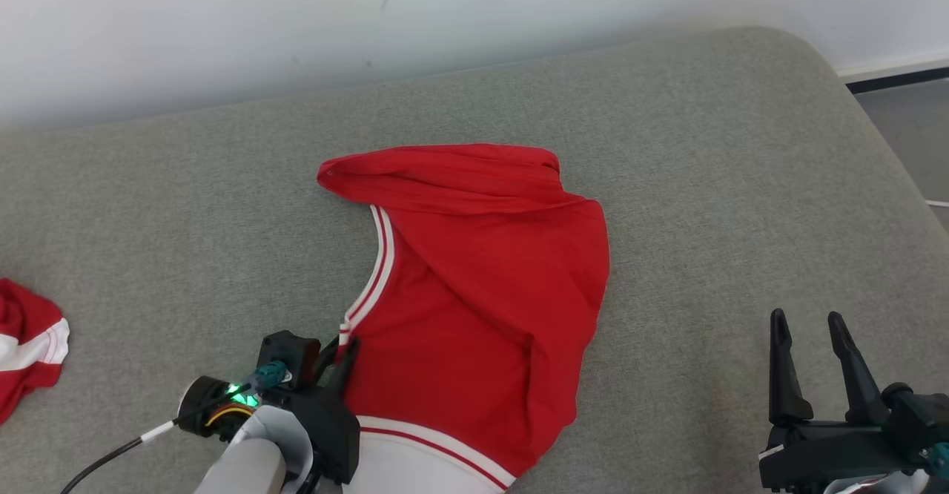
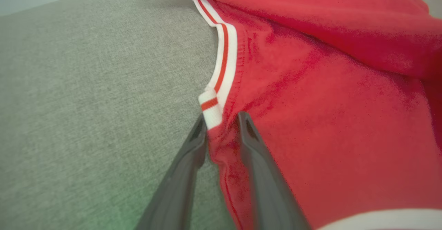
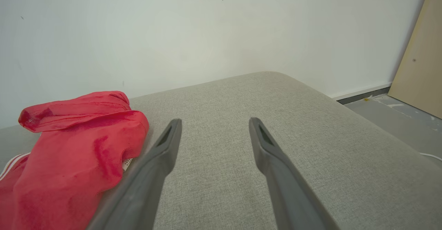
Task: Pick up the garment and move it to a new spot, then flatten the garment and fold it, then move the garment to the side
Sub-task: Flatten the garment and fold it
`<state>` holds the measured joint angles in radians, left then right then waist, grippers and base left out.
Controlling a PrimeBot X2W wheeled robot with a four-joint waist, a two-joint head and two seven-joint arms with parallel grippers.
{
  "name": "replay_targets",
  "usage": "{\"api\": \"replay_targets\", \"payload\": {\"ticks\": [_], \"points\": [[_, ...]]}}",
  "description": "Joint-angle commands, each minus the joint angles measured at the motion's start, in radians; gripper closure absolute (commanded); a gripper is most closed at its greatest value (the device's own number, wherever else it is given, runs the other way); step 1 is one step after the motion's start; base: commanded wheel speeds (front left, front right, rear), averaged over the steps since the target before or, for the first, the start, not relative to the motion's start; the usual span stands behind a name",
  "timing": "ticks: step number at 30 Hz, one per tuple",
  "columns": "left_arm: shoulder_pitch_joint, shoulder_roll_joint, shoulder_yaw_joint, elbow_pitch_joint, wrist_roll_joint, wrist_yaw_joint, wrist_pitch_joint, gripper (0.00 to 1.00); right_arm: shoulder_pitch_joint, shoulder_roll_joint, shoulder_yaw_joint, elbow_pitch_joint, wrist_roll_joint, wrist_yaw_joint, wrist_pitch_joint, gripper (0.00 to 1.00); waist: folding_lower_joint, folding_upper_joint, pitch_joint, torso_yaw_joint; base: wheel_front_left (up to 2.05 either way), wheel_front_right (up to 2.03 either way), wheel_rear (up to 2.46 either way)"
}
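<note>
Head view: red smooth-knit garment (image 1: 482,279) lies rumpled on the grey woven cushion (image 1: 704,145), top part rolled over itself and one side doubled under. Left claw (image 1: 339,353) sits at its near left edge, where the white-and-red ribbed trim (image 1: 382,257) of the neckline ends. The bulk of the cloth lies ahead of and to the right of this claw. Right claw (image 1: 807,331) has its fingers spread and nothing in them, and the garment lies well to its left. A second cloth (image 1: 26,346), red and white, is bunched far left of the left claw.

Left wrist view: the dark tapered fingers (image 2: 202,133) stand narrow on either side of the garment's edge, with the trim end (image 2: 210,109) at the tips. Cannot tell if they bite yet.

Right wrist view: fingers wide apart over bare cushion (image 3: 241,95), soft red heap (image 3: 69,154) beside the left finger, matt wall (image 3: 207,33) ahead.

Step, by my read: taking hold of the edge to lift or spread it, with nothing flattened or folded yet. The next move needs a firm pinch through the thick ribbing, then likely a second hold from the right claw. The thin knit looks limp and may slip.
</note>
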<state>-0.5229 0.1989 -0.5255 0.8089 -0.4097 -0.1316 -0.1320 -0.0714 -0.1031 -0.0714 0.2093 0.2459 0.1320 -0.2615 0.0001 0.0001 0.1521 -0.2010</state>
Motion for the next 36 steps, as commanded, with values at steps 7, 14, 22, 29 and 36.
{"api": "replay_targets", "payload": {"ticks": [7, 14, 22, 29, 36], "points": [[-0.050, 0.007, 0.035, 0.048, -0.032, 0.011, -0.081, 1.00, 0.016, -0.006, -0.028, -0.007, -0.004, -0.003, -0.004, 0.00, -0.0001, -0.0001, -0.019, 0.064, 0.00, 0.00, 0.00], [0.004, 0.056, 0.099, 0.075, -0.070, 0.043, -0.120, 1.00, 0.022, -0.004, -0.026, -0.001, -0.008, -0.003, -0.003, 0.00, -0.0001, -0.0001, -0.044, 0.133, 0.00, 0.00, 0.00], [0.091, 0.066, 0.138, 0.039, -0.089, 0.061, -0.134, 0.44, 0.037, -0.016, -0.025, 0.020, -0.006, -0.003, -0.003, 0.00, -0.0001, -0.0001, -0.076, 0.172, 0.00, 0.00, 0.00], [0.171, 0.048, 0.232, -0.166, -0.043, 0.093, -0.133, 0.00, 0.058, -0.023, -0.028, 0.031, 0.001, -0.003, -0.003, 0.00, -0.0001, -0.0001, -0.119, 0.201, 0.00, 0.00, 0.00], [0.346, 0.018, 0.385, -0.443, 0.059, 0.115, -0.134, 0.00, 0.080, -0.022, -0.033, 0.022, 0.010, -0.003, -0.003, 0.00, -0.0001, -0.0001, -0.155, 0.225, 0.00, 0.00, 0.00]]}}
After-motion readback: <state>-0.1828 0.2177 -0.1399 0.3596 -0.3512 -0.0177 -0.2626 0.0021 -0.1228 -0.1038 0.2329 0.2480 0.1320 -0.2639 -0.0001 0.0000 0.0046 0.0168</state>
